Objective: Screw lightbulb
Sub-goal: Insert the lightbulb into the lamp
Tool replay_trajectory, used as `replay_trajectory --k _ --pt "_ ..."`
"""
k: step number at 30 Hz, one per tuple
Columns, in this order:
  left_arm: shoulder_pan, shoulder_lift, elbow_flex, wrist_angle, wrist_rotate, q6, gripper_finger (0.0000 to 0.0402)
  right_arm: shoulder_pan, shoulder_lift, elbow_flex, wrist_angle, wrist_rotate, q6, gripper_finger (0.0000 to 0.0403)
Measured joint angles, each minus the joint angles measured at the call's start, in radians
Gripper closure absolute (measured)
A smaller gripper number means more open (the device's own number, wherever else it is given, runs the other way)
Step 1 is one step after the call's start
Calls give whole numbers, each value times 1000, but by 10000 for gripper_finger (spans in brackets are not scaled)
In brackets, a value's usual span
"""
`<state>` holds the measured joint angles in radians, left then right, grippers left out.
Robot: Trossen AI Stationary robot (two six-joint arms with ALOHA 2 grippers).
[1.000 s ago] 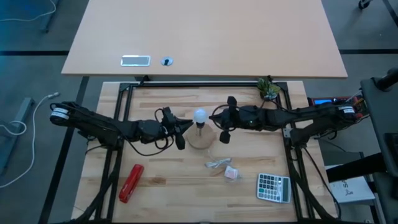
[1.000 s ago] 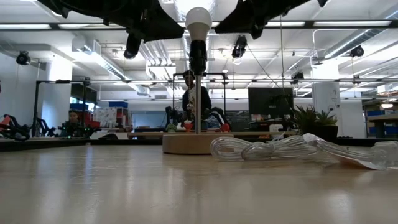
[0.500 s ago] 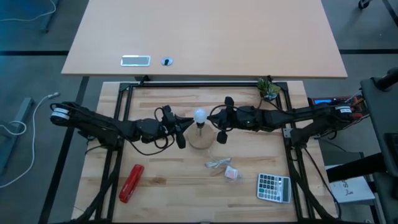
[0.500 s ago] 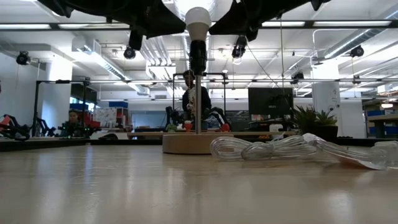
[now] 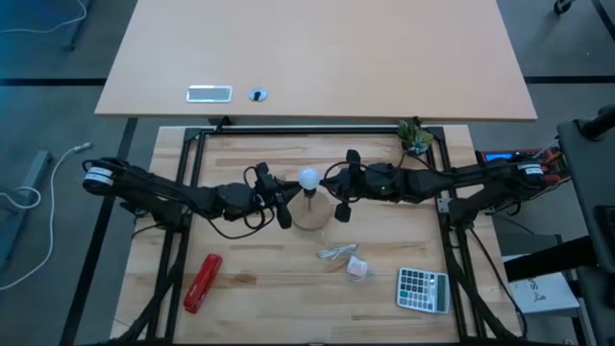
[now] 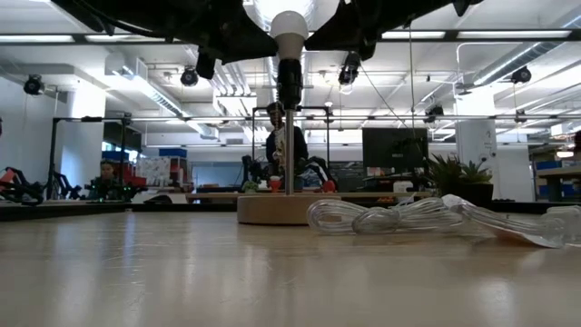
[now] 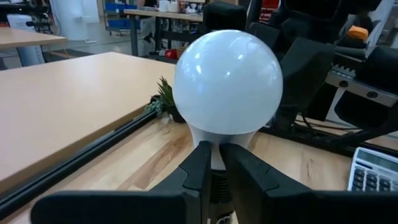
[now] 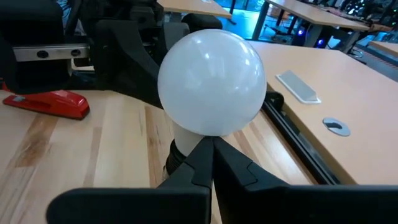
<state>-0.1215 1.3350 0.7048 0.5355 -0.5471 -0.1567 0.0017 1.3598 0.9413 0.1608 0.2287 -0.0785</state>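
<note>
The white frosted lightbulb (image 5: 308,178) sits upright in a black socket (image 6: 289,84) on a thin rod above the round wooden disc (image 5: 309,215). My left gripper (image 5: 291,199) is at the bulb's left and my right gripper (image 5: 327,189) at its right. Both point level at the bulb's narrow neck. In the left wrist view my left gripper (image 7: 217,163) has its fingers almost together just under the bulb (image 7: 227,81). In the right wrist view my right gripper (image 8: 210,152) is shut under the bulb (image 8: 211,81). My left gripper has its fingertips (image 7: 200,163) at the bulb's neck (image 7: 216,155), coming level from the table's left; I cannot tell whether they touch it. My right gripper has its shut fingertips (image 8: 202,155) at the neck (image 8: 181,138), coming level from the right; I cannot tell whether they touch it.
A bundled clear cord (image 5: 336,253) and a pinkish packet (image 5: 357,267) lie near the disc. A red stapler (image 5: 202,282) lies at the near left and a calculator (image 5: 423,288) at the near right. A small plant (image 5: 414,137) stands at the far right.
My left gripper has moved a little toward the table's right, closer to the bulb. My right gripper has shifted slightly toward the bulb. The bulb and disc have stayed in place.
</note>
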Motion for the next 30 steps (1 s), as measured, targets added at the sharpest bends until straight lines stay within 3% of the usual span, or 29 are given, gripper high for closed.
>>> replay_trajectory --k 9,20,30 --pt "6 1 0 7 5 2 361 0 4 0 0 -19 16 403" --pt "4 -5 0 -7 -61 -1 361 5 -1 0 -14 -63 59 403" --pt "-37 -40 0 -48 -52 -40 361 6 -43 0 -95 33 63 403"
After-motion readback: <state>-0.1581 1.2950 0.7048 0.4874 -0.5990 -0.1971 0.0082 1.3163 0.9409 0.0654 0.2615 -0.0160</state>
